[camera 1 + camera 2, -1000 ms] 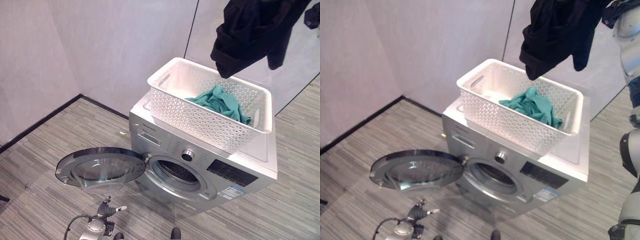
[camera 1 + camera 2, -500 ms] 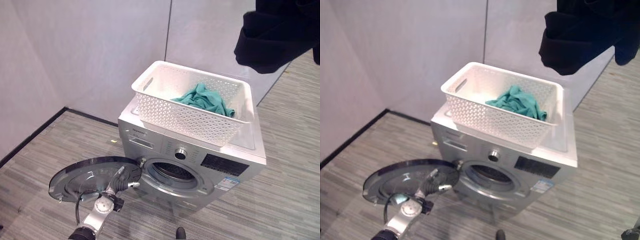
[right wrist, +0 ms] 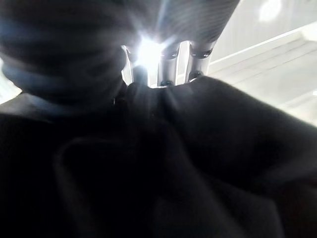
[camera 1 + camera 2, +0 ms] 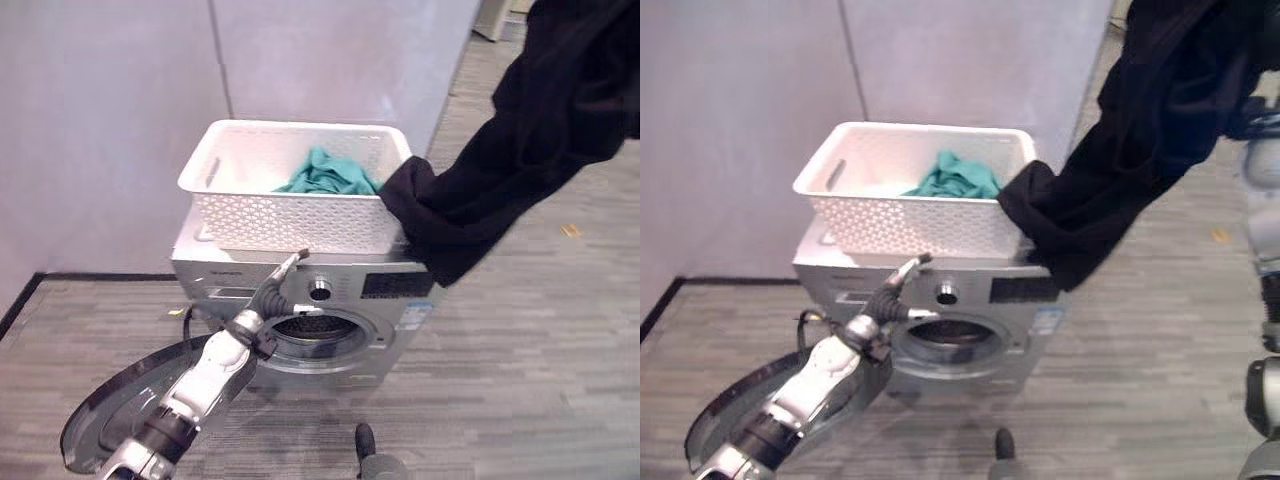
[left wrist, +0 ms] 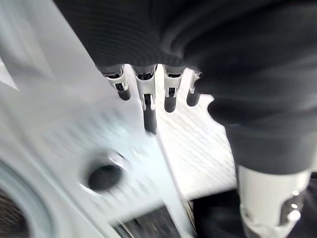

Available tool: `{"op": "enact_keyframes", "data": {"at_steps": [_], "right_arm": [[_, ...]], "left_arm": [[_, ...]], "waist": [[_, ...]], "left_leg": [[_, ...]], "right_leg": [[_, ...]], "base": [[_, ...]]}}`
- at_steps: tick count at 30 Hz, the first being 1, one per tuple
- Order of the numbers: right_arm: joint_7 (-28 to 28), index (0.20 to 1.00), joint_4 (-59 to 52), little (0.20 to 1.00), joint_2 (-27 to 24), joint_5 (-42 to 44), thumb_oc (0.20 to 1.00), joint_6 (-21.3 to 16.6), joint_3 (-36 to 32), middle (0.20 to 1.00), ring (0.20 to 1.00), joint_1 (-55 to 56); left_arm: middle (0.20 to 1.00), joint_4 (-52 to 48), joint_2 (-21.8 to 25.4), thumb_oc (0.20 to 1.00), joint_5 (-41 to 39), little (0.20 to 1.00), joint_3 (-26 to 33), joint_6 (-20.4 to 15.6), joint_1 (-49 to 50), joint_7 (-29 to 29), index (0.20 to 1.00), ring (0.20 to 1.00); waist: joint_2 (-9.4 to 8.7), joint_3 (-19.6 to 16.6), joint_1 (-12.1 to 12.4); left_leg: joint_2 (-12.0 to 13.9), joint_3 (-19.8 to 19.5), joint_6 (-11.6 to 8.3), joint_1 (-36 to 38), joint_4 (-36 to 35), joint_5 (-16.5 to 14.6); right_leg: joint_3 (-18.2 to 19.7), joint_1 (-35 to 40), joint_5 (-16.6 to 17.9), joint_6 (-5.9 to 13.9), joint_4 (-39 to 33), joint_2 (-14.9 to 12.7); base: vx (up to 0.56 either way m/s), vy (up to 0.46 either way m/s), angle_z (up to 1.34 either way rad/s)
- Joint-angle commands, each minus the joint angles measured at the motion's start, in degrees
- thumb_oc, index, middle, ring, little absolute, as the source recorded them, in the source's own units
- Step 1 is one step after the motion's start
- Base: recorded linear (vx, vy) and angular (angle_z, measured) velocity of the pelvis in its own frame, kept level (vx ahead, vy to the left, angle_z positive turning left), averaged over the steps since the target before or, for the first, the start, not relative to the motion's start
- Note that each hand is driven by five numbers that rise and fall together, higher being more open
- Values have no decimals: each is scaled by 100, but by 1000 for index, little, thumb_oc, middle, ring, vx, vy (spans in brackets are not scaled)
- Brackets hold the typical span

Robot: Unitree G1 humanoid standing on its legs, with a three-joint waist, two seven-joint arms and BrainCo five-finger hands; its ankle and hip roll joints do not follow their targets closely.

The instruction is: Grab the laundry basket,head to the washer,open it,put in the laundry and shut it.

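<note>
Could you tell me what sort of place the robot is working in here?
Probably a staged laundry corner in a lab or office: a washer stands alone on striped grey flooring against plain grey wall panels, with a basket on top.

Head pair high, facing washer (image 4: 310, 320); wrist views close along fingers.

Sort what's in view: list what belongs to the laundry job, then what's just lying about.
Job:
washer, door open
white laundry basket on top
teal garment in basket
black garment, gripped by right hand
left hand, open by the controls

Lying about:
small scrap on floor
</note>
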Motion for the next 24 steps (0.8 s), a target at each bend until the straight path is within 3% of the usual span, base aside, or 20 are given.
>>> {"op": "enact_keyframes", "data": {"at_steps": [1, 4, 7, 13, 19, 23, 24], "right_arm": [[-4, 200, -304, 200, -166, -227, 200, -58, -304, 200, 200, -555], [33, 200, -415, 200, -131, -340, 200, -35, -212, 200, 200, -764], [34, 200, -150, 200, -60, -334, 200, 8, 227, 200, 200, -1319], [111, 200, 606, 200, 114, -85, 200, 5, 1456, 200, 200, -3068], [94, 200, 844, 200, 379, 117, 200, -32, 1798, 200, 200, -3527], [103, 200, 411, 200, 309, 123, 200, -186, 1709, 200, 200, -3274], [146, 200, 71, 200, 258, 82, 200, -295, 1624, 200, 200, -3061]], "left_arm": [[1000, -249, -18, 1000, -328, 1000, -250, -90, -582, -120, 1000, 1000], [1000, -73, -247, 1000, -557, 1000, -519, 33, -1008, -116, 1000, 1000], [1000, 104, -442, 1000, -676, 1000, -709, 109, -1351, -107, 1000, 1000], [1000, 562, -642, 1000, -755, 1000, -940, 109, -1969, -21, 1000, 1000], [1000, 1319, -1094, 1000, -891, 1000, -1003, 92, -2420, 268, 1000, 1000], [1000, 1761, -1381, 1000, -197, 1000, -857, -44, -2926, 848, 1000, 1000], [1000, 1922, -1420, 1000, 762, 1000, -702, -59, -3400, 1356, 1000, 1000]], "waist": [[-19, -32, 224], [-49, -65, 274], [-122, -270, 392], [-74, -597, 488], [-74, -721, 419], [-109, -724, 340], [-130, -751, 293]], "left_leg": [[-57, -480, 517, -269, 227, -415], [-73, -430, 510, -496, 371, -328], [-131, -268, 475, -644, 423, -306], [109, 118, 269, -678, 122, -110], [222, 98, 118, -693, 58, -3], [315, 7, 27, -747, 58, 81], [371, -28, -23, -772, 58, 86]], "right_leg": [[99, -71, -519, 30, 1854, 86], [65, 85, -972, -126, 2080, 221], [-79, 530, -1160, -139, 1680, 191], [132, 872, -769, -32, 341, 178], [65, 1168, -719, -32, -132, 285], [10, 1176, -799, -108, -126, 381], [-30, 1184, -858, -125, -132, 435]], "base": [[-168, 20, 4], [-116, -24, 6], [-58, -55, -31], [-53, -138, -45], [3, -94, 1], [-14, -100, 2], [-9, -123, 0]]}}
